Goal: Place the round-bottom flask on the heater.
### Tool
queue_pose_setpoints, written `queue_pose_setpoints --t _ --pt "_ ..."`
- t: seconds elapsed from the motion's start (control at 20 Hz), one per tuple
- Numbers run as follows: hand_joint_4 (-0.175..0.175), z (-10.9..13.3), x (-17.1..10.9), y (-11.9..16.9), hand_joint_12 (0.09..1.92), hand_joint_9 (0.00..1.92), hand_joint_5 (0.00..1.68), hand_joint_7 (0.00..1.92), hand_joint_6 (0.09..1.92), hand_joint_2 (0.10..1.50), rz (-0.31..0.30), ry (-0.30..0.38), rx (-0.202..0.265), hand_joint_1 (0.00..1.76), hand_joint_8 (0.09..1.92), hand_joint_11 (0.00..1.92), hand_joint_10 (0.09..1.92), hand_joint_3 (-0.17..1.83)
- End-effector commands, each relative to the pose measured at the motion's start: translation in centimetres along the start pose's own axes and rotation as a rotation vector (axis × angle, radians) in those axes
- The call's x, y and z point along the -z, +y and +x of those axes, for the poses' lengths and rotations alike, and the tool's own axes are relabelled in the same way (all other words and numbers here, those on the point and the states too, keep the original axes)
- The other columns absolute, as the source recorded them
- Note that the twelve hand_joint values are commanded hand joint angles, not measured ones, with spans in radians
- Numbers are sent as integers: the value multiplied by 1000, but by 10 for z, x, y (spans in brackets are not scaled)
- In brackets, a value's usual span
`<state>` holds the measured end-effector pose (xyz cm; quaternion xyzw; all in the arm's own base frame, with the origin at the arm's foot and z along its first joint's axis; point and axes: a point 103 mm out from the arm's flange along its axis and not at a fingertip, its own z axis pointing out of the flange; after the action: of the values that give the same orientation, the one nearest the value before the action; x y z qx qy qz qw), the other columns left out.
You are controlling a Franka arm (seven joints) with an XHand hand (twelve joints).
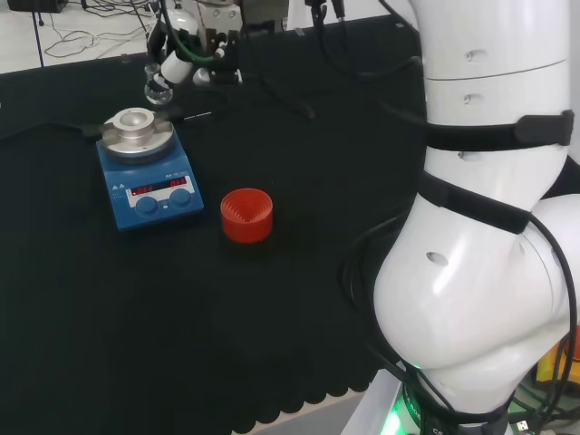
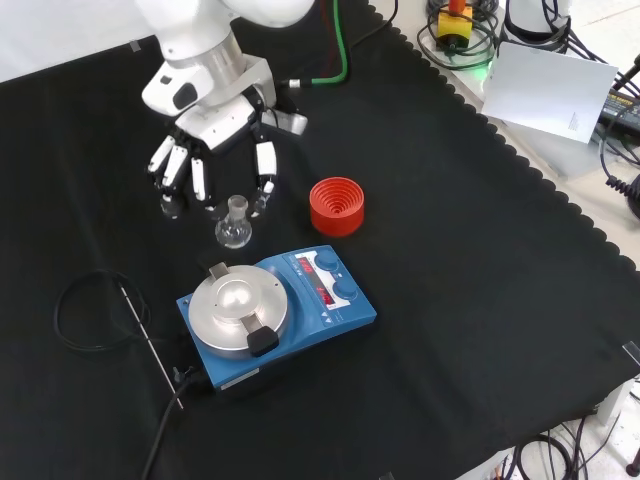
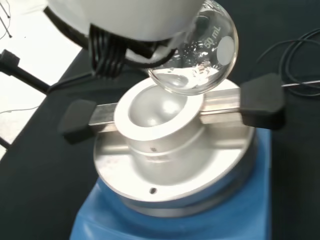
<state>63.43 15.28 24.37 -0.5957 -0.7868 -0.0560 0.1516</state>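
The robot hand (image 2: 215, 130) has its fingers curled around the neck of a small clear flask (image 2: 233, 225) and holds it in the air, just above the metal bowl of the blue heater (image 2: 275, 312). A red ring stand (image 2: 335, 205) stands beside the heater on the black tabletop (image 2: 480, 280). Cables (image 2: 85, 310) lie near.

Black cloth (image 2: 480, 300) covers the bench; pale floor (image 1: 54, 36) beyond.

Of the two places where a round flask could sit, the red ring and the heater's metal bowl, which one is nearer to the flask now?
The heater's metal bowl: the flask hangs right beside its rim, while the red ring stands apart.
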Motion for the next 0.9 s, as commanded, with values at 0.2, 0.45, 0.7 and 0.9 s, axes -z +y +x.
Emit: queue_pose_setpoints --t 0.2,0.45,0.7,0.9 --pt "166 29 -22 20 1361 692 1237 446 822 582 45 15 35 1128 674 329 580 836" --pt "164 33 -32 30 1359 691 1238 445 822 582 61 15 40 1128 674 331 580 837" --pt "163 33 -39 40 1358 691 1238 445 822 581 77 12 46 1128 675 335 580 838" --pt "162 30 -42 48 1357 690 1238 444 822 581 85 11 46 1129 675 338 581 838"
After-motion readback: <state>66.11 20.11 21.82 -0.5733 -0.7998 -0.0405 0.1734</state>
